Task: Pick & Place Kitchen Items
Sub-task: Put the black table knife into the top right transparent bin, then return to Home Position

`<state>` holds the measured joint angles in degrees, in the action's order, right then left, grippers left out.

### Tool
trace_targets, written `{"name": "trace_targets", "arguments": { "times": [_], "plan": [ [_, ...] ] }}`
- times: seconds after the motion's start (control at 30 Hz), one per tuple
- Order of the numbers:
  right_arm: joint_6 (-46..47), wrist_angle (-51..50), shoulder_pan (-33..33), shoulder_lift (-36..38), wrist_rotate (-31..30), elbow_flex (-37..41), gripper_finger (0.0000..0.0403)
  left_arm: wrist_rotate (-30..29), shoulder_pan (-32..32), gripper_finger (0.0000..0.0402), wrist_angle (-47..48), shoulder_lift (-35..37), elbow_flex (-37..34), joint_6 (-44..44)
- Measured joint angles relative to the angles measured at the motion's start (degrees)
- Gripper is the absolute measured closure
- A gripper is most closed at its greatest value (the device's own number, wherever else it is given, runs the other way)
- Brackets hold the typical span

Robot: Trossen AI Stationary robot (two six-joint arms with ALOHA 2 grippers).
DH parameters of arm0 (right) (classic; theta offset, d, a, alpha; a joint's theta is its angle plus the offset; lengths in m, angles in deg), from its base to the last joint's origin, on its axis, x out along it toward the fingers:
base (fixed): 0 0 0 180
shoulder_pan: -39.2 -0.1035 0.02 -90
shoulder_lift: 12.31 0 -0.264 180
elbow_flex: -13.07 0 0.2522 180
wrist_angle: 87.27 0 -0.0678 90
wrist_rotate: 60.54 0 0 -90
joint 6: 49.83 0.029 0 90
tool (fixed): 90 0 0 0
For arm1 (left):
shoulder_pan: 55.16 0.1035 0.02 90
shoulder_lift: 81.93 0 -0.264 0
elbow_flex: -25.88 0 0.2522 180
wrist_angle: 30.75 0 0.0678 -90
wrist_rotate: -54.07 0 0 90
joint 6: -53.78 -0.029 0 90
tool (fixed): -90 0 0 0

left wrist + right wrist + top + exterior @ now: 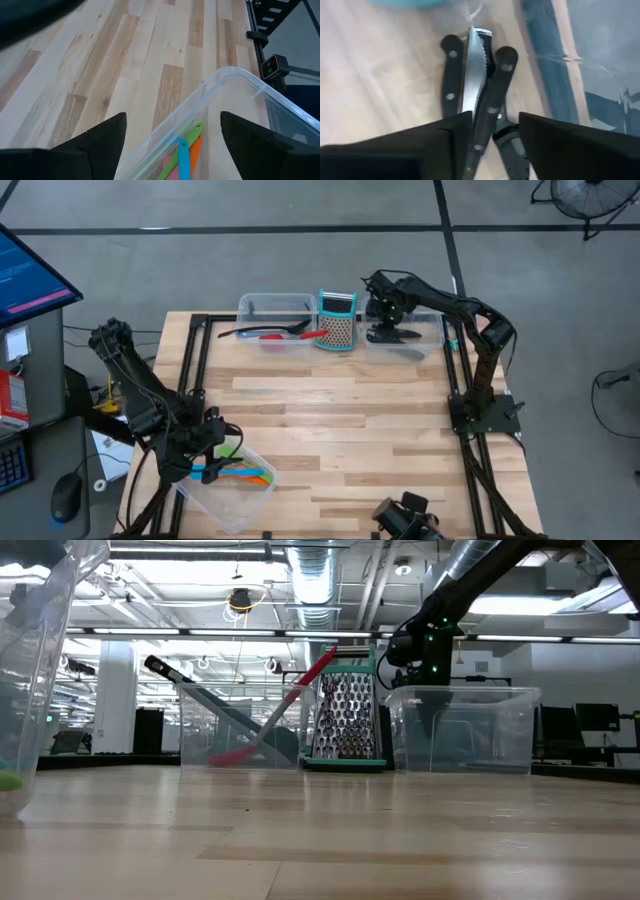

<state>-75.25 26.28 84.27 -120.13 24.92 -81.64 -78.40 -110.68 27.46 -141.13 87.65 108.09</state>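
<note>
At the far right corner of the table [340,420], right gripper [388,332] sits low inside the right-hand clear tub [432,332], directly over the black-handled knives [470,95]; its fingers [570,145] are parted, nothing between them yet; right wrist view shows two riveted handles and one serrated blade [473,65] lying side by side, long axes running straight ahead of the fingers, so the finger gap straddles the bundle across its width; judgement: closing from this position would catch a handle crosswise, the workable orientation; risk is pinching two knives at once, since they touch. Left gripper [205,442] waits at the near left, over the rim of the near tub [225,505] holding the small orange, green, blue and pink spatulas [245,472]; its fingers [100,142] spread, empty. Red spoon [295,335] and a black utensil [260,330] rest in the far left tub [270,305], beside the teal-framed grater [338,320]. Right arm is clearly nearer the knives.
</note>
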Motion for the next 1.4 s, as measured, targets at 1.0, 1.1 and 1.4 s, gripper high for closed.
{"name": "trace_targets", "arguments": {
  "times": [1.0, 1.1, 1.4],
  "plan": [
    [10.4, -6.3, -14.9, 38.0, 10.0, -24.8, 0.0391, 1.1, 0.0, 0.0354, -15.0, 24.8, 6.6, -42.2],
    [13.1, 0.4, -16.3, 45.1, 11.9, -16.8, 0.0396, 2.0, 0.0, 0.0391, -14.9, 27.8, 6.6, -46.8],
    [21.1, 30.7, -22.7, 66.0, 16.3, 18.6, 0.0400, 6.8, 0.0, 0.0399, -15.2, 35.8, 5.4, -50.7]
  ]
}}
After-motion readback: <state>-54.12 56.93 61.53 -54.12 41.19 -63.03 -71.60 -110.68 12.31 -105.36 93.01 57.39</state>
